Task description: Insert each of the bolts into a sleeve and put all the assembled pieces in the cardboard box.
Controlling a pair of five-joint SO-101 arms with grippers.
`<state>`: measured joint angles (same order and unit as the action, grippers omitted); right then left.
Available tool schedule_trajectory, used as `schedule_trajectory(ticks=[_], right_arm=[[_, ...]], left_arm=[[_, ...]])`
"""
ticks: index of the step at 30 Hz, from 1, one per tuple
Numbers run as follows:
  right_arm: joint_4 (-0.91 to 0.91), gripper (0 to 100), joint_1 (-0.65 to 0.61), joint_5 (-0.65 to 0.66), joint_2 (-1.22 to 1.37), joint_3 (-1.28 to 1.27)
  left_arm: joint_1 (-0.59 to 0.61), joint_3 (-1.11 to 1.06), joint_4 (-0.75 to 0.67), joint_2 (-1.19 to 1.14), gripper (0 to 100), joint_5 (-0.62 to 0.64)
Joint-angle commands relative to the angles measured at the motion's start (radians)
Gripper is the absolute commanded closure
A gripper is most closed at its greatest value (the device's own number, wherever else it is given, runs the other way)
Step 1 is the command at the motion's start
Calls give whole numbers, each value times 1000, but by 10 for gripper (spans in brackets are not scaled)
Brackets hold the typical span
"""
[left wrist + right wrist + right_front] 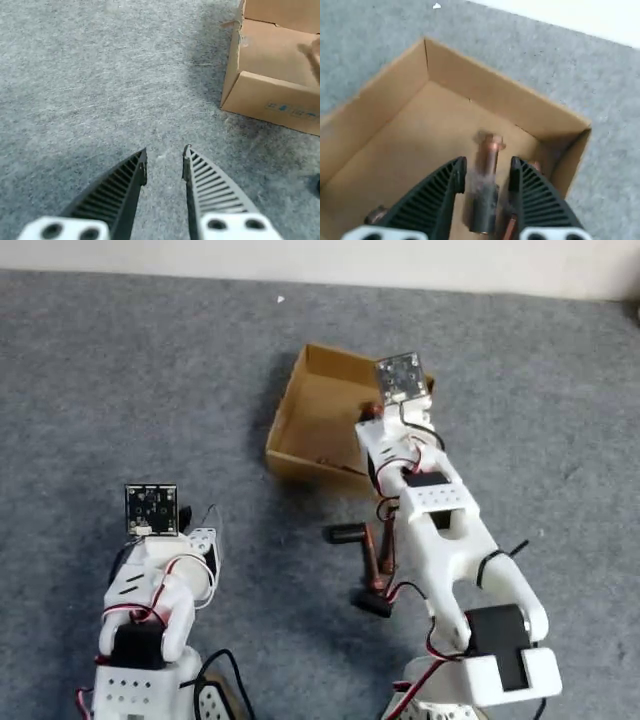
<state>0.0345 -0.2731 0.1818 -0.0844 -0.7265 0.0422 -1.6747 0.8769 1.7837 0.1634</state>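
Nearest, the left hand hangs low over the grey bench, its fingers spread a little way apart with nothing between them. Further out, beside the right arm, a dark sleeve and copper-coloured bolts lie loose on the bench, just short of the cardboard box. Beyond, the right hand sits above the box's inside with its fingers parted. A blurred bolt set in a sleeve shows between them, with a gap beside it.
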Motion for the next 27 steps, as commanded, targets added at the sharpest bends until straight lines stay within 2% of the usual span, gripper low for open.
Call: schedule_trajectory(ticks=[1, 4, 9, 14, 16, 21, 24, 27], right_arm=[[-16, 871, 12, 6, -122, 38], [160, 871, 8, 8, -239, 2], [602, 870, -19, 9, -429, 10], [937, 868, -68, 12, -504, 76], [1036, 868, -94, 69, -504, 96], [1158, 868, -186, 311, -504, 99], [1159, 859, -200, 358, -503, 99], [1159, 793, -202, 361, -501, 99]], left_arm=[[7, -22, -23, 36, 857, -8], [7, -22, -23, 36, 857, -8], [7, -22, -23, 36, 857, -8], [7, -22, -23, 36, 857, -8], [7, -22, -23, 36, 857, -8], [7, -22, -23, 36, 857, -8], [7, -22, -23, 36, 857, -8], [7, -22, -23, 36, 857, -8]])
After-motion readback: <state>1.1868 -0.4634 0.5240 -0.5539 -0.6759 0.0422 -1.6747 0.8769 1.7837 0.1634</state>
